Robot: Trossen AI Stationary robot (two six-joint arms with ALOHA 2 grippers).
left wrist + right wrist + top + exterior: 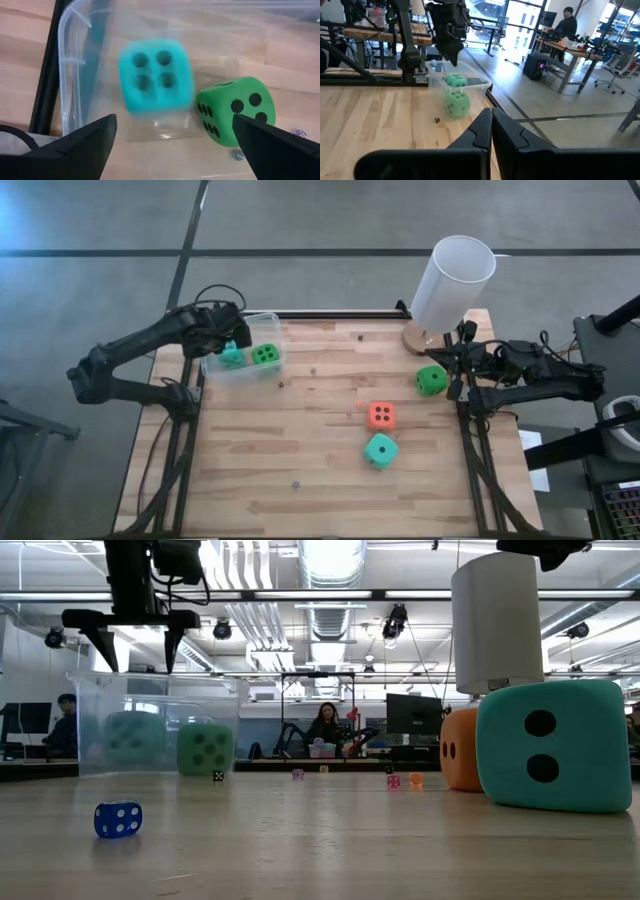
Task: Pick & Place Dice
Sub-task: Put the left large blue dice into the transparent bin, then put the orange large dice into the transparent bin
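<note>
A clear plastic tub (243, 348) stands at the table's far left. A teal die (155, 75) is dropping into it and a green die (235, 110) rests on its floor. My left gripper (135, 640) hangs open just above the tub, its fingers pointing down with nothing between them. On the table's right part lie a green die (431, 380), an orange die (380, 415) and another teal die (380, 449), each flat on the wood. My right gripper (490, 130) waits shut at the right edge, level and raised, close to the green die there.
A tall white cylinder (452, 280) stands on a round wooden base at the far right. Tiny dice lie scattered on the wood, one of them blue (118, 819). People sit at desks in the room behind the table. Bare wood (300, 420) stretches between the tub and the loose dice.
</note>
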